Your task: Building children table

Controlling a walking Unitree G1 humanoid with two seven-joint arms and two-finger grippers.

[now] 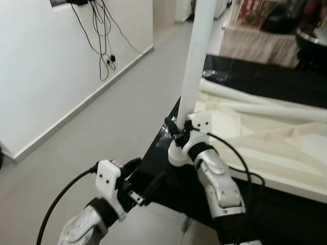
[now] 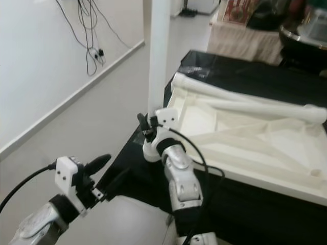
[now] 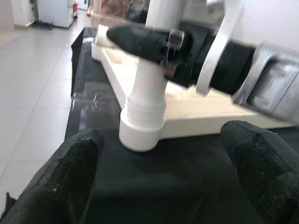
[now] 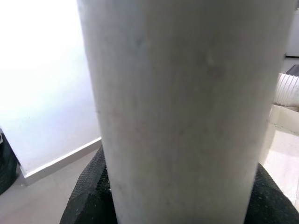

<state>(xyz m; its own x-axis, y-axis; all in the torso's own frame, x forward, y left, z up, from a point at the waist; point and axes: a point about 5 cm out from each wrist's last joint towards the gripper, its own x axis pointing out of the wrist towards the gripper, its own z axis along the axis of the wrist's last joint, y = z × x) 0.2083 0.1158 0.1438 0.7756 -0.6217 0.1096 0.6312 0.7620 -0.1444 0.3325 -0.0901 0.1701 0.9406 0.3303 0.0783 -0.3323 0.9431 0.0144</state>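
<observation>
Tools (image 1: 178,130), two; upright leg (image 1: 196,56), one

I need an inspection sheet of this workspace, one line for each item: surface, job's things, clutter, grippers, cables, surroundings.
Surface: black sheet under the parts.
Job's things: white tabletop lying underside up; white leg upright in its corner socket; more legs lying on it.
Clutter: household things behind the table.
Grippers: right gripper shut on the upright leg near its base; left gripper open, beside the corner.
Cables: black arm cables; wires hanging on the wall.
Surroundings: grey tiled floor, white wall.
</observation>
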